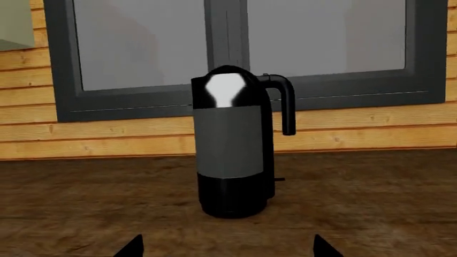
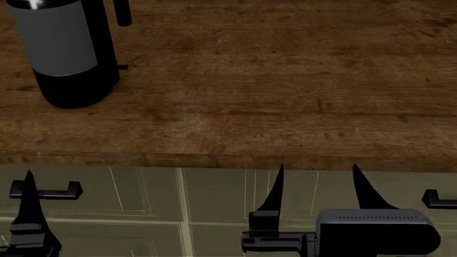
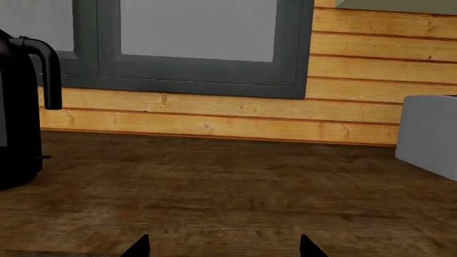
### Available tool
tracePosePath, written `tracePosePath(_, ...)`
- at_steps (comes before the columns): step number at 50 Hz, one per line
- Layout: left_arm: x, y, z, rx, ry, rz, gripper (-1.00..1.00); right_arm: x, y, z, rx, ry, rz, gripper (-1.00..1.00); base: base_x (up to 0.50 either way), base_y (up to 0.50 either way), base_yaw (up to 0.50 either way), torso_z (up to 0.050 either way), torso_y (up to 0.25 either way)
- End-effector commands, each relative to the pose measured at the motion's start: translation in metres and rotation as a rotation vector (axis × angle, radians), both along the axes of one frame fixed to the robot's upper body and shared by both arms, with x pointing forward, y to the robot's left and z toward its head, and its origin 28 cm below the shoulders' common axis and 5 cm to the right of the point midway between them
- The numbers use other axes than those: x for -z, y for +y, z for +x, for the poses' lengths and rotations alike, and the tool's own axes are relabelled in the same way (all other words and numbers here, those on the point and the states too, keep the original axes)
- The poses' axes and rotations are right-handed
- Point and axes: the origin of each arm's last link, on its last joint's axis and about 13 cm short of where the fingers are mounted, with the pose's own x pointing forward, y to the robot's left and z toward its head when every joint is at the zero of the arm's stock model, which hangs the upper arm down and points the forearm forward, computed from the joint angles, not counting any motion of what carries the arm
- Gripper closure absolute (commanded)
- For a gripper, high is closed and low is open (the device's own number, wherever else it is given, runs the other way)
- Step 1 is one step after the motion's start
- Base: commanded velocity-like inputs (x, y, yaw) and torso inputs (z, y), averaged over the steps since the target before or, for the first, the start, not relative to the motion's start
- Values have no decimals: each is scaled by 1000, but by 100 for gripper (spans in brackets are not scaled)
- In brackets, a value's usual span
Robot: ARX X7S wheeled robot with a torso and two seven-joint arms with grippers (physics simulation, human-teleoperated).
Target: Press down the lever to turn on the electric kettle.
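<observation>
1. The left gripper [image 2: 29,184] hangs low in front of the cabinet doors [image 2: 214,209], below the counter's front edge at the head view's far left. Only one pointed fingertip shows there. The left wrist view shows two tips set wide apart with nothing between them, so the jaws stand spread and empty.

2. The electric kettle [image 2: 68,53] stands upright on the wooden counter [image 2: 286,96], at its far left and well back from the front edge. It sits beyond and slightly to the right of the left gripper, well apart from it. Its curved black handle [image 1: 282,101] faces right.

3. The lever [image 1: 279,179], a thin black tab, juts from the kettle's lower body under the handle, untouched by either gripper.

4. The right gripper [image 2: 318,187] also waits below the counter edge, right of centre. Its two pointed fingers rise parted, holding nothing. The kettle lies far to its left.

5. In the right wrist view, a pale grey box [image 3: 428,134] rests on the counter before a plank wall [image 3: 371,59] and a dark-framed window [image 3: 192,48].
</observation>
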Motion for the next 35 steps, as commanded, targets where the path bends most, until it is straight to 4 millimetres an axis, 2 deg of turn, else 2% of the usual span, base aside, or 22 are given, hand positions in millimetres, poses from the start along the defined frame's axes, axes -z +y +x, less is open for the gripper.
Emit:
tracePosePath(1,-20,6,-11,-29,-50,10,-100,-26,6,5,-61,-37,-5,-100,0,500,0,0,0)
tracePosePath(13,-18,8,-15,-28,-56,9,-100,-28,9,8,-103,-36,-5,-100,0,500,0,0,0)
tracePosePath(22,-22,8,-17,-29,-66,18,-100,-27,13,10,-196,-41,-1,-100,22,500,0,0,0)
tracePosePath(29,-23,7,-19,-19,-73,16,-100,-26,15,10,-213,-32,-6,-100,310,407,0,0,0)
tracePosePath(35,-25,8,-19,-21,-78,19,-100,-28,14,12,-221,-28,13,-100,473,143,0,0,0)
